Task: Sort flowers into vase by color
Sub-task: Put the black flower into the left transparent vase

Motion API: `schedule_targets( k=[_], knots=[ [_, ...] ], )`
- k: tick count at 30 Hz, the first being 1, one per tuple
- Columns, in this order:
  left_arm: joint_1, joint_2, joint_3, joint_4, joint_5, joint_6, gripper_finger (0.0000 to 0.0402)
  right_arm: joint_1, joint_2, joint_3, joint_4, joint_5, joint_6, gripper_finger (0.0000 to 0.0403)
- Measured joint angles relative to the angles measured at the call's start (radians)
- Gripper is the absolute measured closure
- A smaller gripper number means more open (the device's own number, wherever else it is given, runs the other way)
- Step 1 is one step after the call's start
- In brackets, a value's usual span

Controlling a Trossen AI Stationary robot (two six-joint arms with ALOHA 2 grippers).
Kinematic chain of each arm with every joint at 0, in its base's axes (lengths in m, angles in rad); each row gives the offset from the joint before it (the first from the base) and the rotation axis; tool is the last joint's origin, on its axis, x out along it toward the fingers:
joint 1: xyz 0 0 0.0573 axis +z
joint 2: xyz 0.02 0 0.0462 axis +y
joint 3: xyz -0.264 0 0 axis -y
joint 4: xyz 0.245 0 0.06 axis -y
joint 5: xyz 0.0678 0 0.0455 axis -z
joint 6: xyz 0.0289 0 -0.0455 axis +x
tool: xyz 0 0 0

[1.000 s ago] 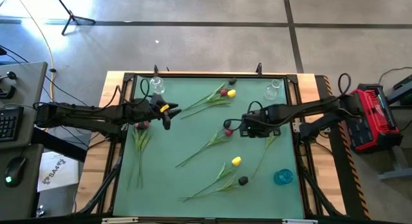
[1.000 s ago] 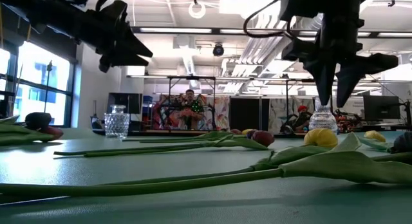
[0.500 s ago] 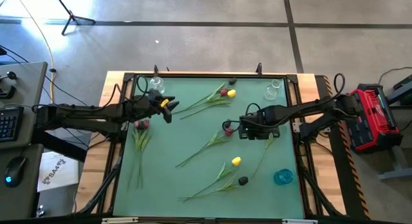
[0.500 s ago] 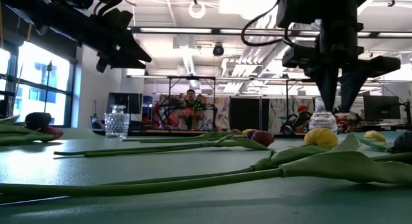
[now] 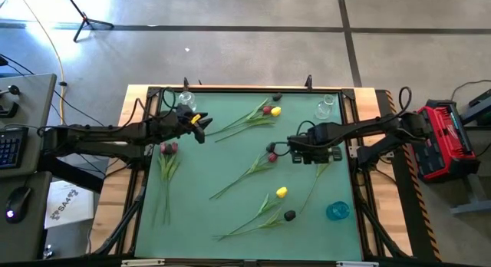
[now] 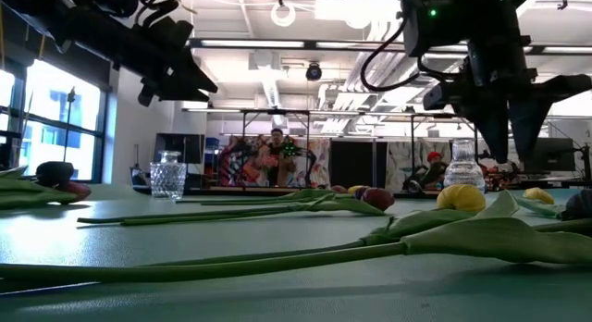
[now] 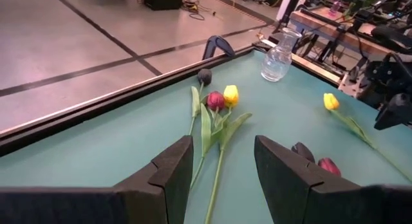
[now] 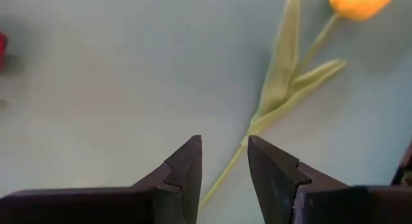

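Right gripper parted (holding nothing).

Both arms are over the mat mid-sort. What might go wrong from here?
1. The right gripper hangs with its fingers open over the thin stem of the yellow tulip, which lies flat on the mat; a closing grip may miss it or scrape the mat.
2. Its stem end lies near the black tulip, so lifting it may drag that one along.
3. The left gripper hovers near the glass vase and could knock it.
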Motion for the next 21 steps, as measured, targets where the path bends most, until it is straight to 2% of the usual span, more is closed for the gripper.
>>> schedule_targets(
  k=[4,9,13,17,21],
  knots=[
    [-0.002,0.051,0.000,-0.006,0.017,-0.030,0.0247,0.009,0.000,0.000,0.063,-0.014,-0.053,0.0290],
    [-0.002,0.176,0.000,-0.008,0.160,-0.106,0.0247,0.026,0.000,0.000,0.155,-0.027,-0.099,0.0290],
    [-0.002,0.274,0.016,-0.018,0.208,-0.158,0.0247,0.031,0.000,0.000,0.189,-0.043,-0.137,0.0290],
    [0.005,0.367,0.097,-0.037,0.212,-0.157,0.0247,0.031,-0.006,0.000,0.190,-0.067,-0.202,0.0290],
    [0.045,0.486,0.246,-0.172,0.222,-0.128,0.0247,0.031,-0.045,0.000,0.187,-0.070,-0.247,0.0290]
  ],
)
